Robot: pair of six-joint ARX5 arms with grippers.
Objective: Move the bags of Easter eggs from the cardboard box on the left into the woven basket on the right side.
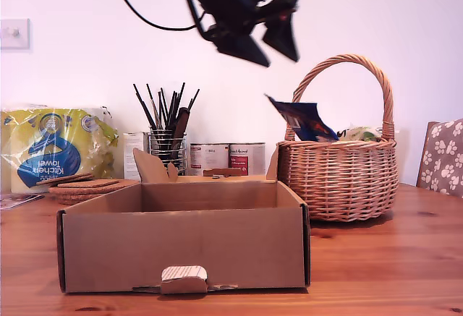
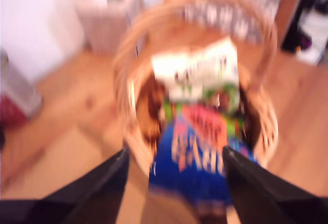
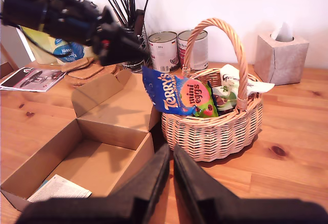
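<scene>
Warm pine boards make up the table [image 1: 405,258], knotted and glossy, set against a plain white wall with a light switch [image 1: 14,32] at the exterior view's left. Along the back stand a yellow-blue kitchen towel pack [image 1: 54,146], a stack of cork mats [image 1: 79,186], a mesh pot of black sticks [image 1: 168,139] and two tins [image 1: 226,158]; a paw-print chair back [image 1: 443,157] shows at the exterior view's right, and the second wrist view adds a tissue box [image 3: 281,57] and a magazine [image 3: 31,78].

The cardboard box [image 1: 181,247] sits front and centre in the exterior view, shallow and brown, flaps up, with only a paper slip [image 3: 59,188] lying inside. Just beside it, toward the exterior view's right, stands the woven basket [image 1: 340,178].

The Terry's bag [image 3: 177,97] is dark blue with an orange-red patch reading "mini eggs"; it leans over the basket's rim on the box side, one corner jutting out. The Galaxy bag [image 3: 236,83], white with green, lies inside the basket behind it.

My first gripper [image 1: 269,45] hangs in the air above and between box and basket, fingers spread and holding nothing. My second gripper [image 3: 170,180] hovers low in front of the basket with its fingers nearly together, only a thin gap between them, nothing in them.
</scene>
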